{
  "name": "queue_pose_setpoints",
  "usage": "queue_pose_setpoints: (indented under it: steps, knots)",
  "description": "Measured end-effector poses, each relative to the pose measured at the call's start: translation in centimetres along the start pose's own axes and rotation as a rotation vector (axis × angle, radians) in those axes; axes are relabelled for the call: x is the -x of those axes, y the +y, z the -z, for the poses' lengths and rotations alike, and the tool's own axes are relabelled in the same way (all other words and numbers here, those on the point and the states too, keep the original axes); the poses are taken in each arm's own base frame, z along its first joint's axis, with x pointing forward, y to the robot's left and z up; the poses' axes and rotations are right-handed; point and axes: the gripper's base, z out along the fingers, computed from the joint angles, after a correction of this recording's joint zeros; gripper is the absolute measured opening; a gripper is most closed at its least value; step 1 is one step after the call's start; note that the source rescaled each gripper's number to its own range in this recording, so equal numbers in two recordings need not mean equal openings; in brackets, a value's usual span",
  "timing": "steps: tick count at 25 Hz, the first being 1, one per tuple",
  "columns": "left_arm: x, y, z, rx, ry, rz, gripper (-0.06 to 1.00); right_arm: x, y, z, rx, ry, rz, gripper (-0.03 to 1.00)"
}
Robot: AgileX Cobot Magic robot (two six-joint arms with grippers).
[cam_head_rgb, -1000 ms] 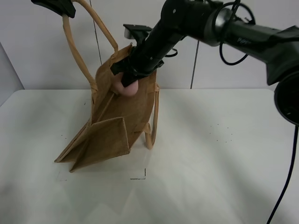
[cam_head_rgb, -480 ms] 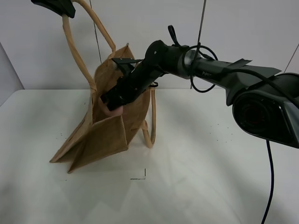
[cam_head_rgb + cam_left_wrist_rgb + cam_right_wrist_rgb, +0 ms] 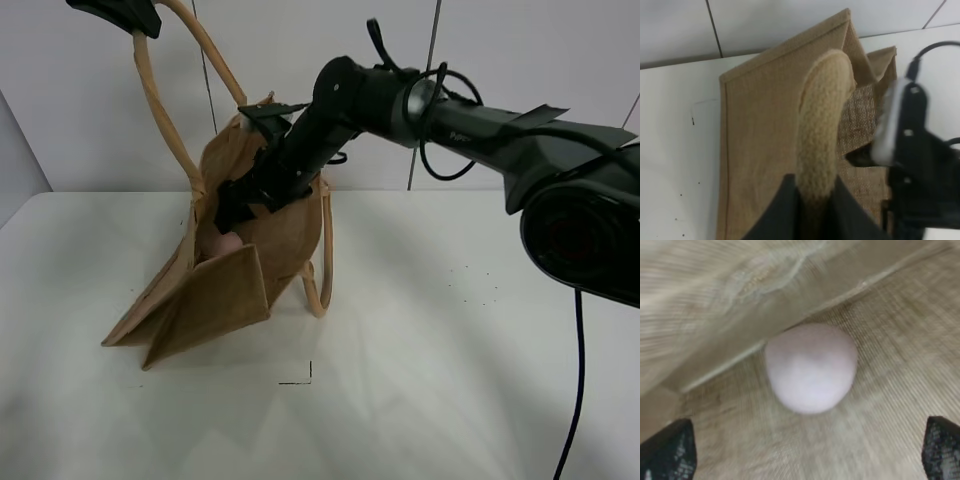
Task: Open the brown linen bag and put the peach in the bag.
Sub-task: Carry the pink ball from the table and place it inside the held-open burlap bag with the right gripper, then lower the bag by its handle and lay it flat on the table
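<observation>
Peach (image 3: 811, 367) lies inside the brown linen bag (image 3: 230, 290), resting on the coarse woven inner fabric just under a fold of the bag's wall. The right wrist view is a little blurred but shows it whole and free. In the high view only a pink sliver of it (image 3: 224, 244) shows through the bag's mouth, left of centre in the frame.

The right gripper (image 3: 805, 450) is spread wide. Its two dark fingertips (image 3: 670, 450) sit far apart at either side of the peach and touch nothing, so it has hold of nothing. In the high view this gripper (image 3: 238, 205) is sunk into the bag's open mouth, and its black arm (image 3: 420, 100) reaches in from the upper right.

The bag leans toward the left of the frame, with its folded gusset splayed on the white table (image 3: 450, 330). One beige loop handle (image 3: 165, 110) runs up to the upper left corner. There the left gripper (image 3: 115, 12) is clamped tight on it. The left wrist view shows its fingers (image 3: 787, 207) pinching the handle's thick weave (image 3: 820, 130). The other handle (image 3: 322, 270) hangs loose down the bag's right side to the table.

A small black corner mark (image 3: 302, 378) lies on the table below the bag.
</observation>
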Motion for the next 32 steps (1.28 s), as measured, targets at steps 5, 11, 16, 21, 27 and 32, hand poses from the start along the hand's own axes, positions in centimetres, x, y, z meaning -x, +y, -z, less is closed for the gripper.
queue_pose_setpoints:
  steps: [5,11,16,21,27,32]
  knots:
    - [0.0,0.0,0.0,0.0,0.0,0.0,0.0,0.7,1.1,5.6,-0.082,0.075,0.008,1.0]
    - [0.0,0.0,0.0,0.0,0.0,0.0,0.0,-0.2,-0.1,7.8,-0.265,0.181,-0.126,1.0]
    - [0.0,0.0,0.0,0.0,0.0,0.0,0.0,-0.8,-2.6,8.8,-0.318,0.189,-0.183,1.0]
    - [0.0,0.0,0.0,0.0,0.0,0.0,0.0,-2.2,-7.4,11.3,-0.378,0.18,-0.284,1.0]
    - [0.0,0.0,0.0,0.0,0.0,0.0,0.0,-4.9,-13.6,15.2,-0.483,0.166,-0.411,1.0]
    - [0.0,0.0,0.0,0.0,0.0,0.0,0.0,-7.2,-17.4,18.1,-0.544,0.152,-0.504,1.0]
